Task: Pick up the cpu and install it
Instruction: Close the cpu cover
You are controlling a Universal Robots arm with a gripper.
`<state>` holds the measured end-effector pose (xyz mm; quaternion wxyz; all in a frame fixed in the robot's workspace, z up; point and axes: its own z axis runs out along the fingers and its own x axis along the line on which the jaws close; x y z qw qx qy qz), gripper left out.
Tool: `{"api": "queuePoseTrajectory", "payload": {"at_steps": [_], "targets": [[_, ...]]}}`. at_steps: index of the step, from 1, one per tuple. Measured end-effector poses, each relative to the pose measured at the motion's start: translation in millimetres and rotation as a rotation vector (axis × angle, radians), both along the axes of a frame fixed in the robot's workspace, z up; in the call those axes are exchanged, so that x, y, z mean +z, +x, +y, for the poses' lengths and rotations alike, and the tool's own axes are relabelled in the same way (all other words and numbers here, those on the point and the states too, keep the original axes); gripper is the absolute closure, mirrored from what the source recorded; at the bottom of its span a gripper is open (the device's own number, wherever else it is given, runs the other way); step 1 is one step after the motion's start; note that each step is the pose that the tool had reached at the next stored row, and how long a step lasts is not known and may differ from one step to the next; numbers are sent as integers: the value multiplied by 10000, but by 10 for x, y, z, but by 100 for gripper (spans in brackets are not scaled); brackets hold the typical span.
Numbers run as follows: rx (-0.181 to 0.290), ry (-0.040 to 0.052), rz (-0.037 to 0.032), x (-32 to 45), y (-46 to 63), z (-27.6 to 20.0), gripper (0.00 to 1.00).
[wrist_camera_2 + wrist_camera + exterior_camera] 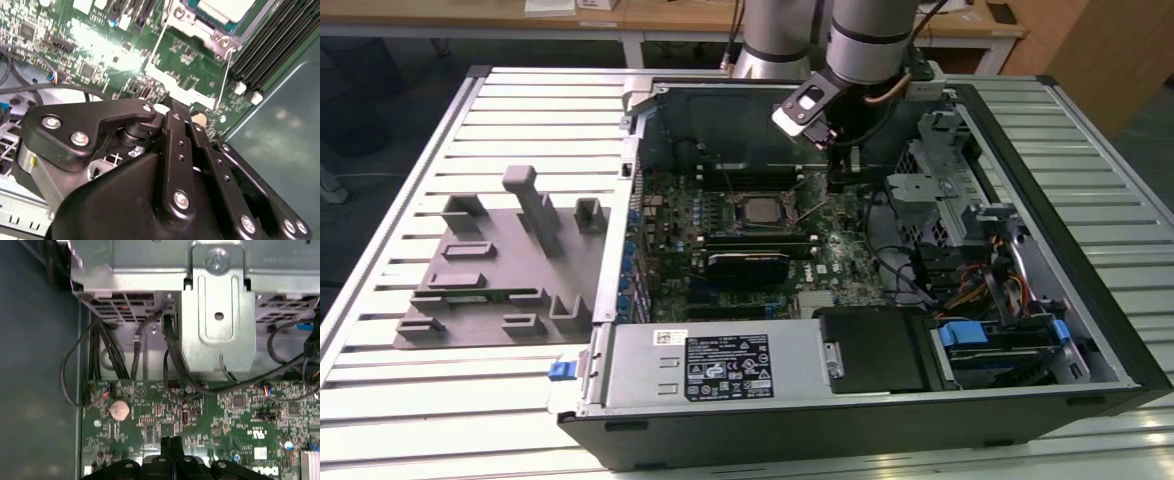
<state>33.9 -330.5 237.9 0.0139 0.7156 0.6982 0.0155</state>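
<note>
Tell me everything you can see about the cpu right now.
The cpu is a small flat square with a silvery-gray metal top. It lies level inside the metal-framed socket on the green motherboard, within the open computer case. In the second wrist view its top looks pale, with a bluish-green rim against the frame. The gripper is off to the exterior view's right, not touching it.

We see an arm [867, 35] of smooth silver-grey tube, ringed by a dark band, with a copper-coloured cable [891, 92] curling at its wrist. A black camera block [803, 106] with a pale face sits there. The gripper [173, 444] is matte black, with flat linkage bars [175, 150] studded with round silver screws [180, 200].
</note>
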Motion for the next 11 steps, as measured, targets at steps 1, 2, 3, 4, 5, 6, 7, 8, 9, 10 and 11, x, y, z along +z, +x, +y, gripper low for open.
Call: {"api": "queuePoseTrajectory", "payload": {"at_steps": [1, 2, 3, 4, 5, 6, 7, 8, 9, 10, 11], "targets": [[-2, 2, 1, 0, -21, 0, 89], [-5, 3, 0, 0, -43, 0, 89], [-10, 3, 0, 0, -68, 0, 89], [-13, 4, 0, 0, -93, 0, 89], [-18, 5, 0, 0, -118, 0, 89], [-23, 5, 0, 0, -145, 0, 89], [-30, 6, 0, 0, -172, 0, 89], [-36, 7, 0, 0, -200, 0, 89], [-42, 8, 0, 0, -228, 1, 89], [-48, 8, 0, 0, -258, 1, 89], [-56, 9, 0, 0, -287, 2, 89]]}}
